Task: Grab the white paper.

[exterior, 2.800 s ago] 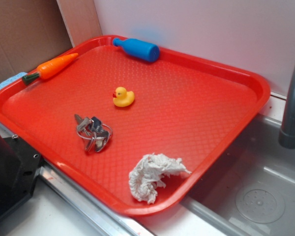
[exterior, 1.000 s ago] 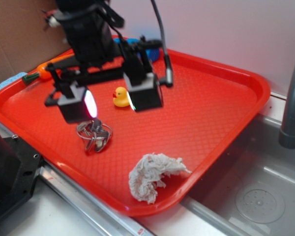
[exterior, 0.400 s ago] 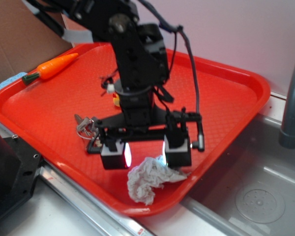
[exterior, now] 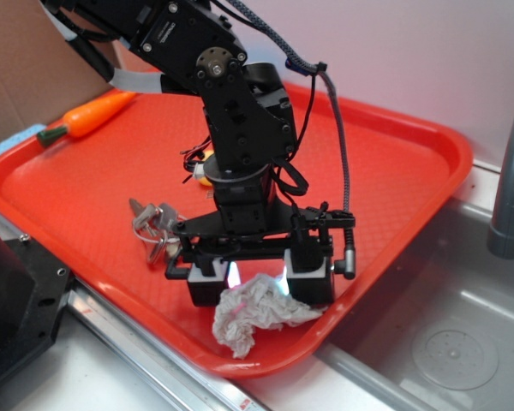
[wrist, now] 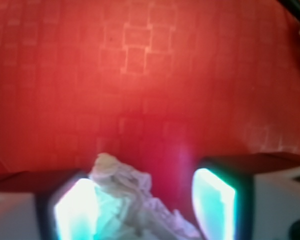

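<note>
Item: white paper (exterior: 255,310), a crumpled wad lying on the red tray (exterior: 394,184) near its front edge, part of it enclosed between the two pads of the gripper (exterior: 259,281), the rest spilling forward. Gripper lowered over the wad with jaws spread; in the wrist view a gap is seen between the paper (wrist: 135,200) and the right pad (wrist: 212,202). Status: approach judged complete; closing and lifting not yet done.

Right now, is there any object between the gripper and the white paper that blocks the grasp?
Nothing visible does. The gripper is open and already straddles the white paper near the front edge of the red tray. The keys lie apart on the tray, outside the fingers.
</note>
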Robot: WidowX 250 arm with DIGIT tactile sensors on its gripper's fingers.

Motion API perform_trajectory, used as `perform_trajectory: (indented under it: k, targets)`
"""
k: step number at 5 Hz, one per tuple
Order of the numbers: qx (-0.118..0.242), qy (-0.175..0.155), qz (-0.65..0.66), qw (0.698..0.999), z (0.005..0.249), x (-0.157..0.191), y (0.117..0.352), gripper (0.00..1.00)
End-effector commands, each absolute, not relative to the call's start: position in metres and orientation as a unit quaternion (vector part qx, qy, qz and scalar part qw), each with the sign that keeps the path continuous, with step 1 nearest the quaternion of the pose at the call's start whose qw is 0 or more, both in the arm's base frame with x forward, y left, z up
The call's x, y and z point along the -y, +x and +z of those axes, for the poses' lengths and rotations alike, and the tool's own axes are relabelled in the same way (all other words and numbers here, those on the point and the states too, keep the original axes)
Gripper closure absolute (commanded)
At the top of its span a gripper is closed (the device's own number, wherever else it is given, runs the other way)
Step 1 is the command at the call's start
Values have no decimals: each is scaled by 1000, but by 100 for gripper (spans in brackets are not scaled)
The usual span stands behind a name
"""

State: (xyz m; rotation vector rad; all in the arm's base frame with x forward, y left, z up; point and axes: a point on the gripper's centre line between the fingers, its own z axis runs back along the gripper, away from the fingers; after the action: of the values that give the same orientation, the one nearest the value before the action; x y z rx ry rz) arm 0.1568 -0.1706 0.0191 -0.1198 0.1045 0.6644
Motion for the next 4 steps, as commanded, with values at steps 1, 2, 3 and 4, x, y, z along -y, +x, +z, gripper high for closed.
perform_trajectory:
  k: [1,2,3,4]
  targets:
    - [-45,-73,320,943,26,176,155,100]
    - [-52,-74,330,940,30,170,157,100]
    - [-47,-90,350,931,56,150,165,100]
    - [-35,-102,321,941,91,125,176,100]
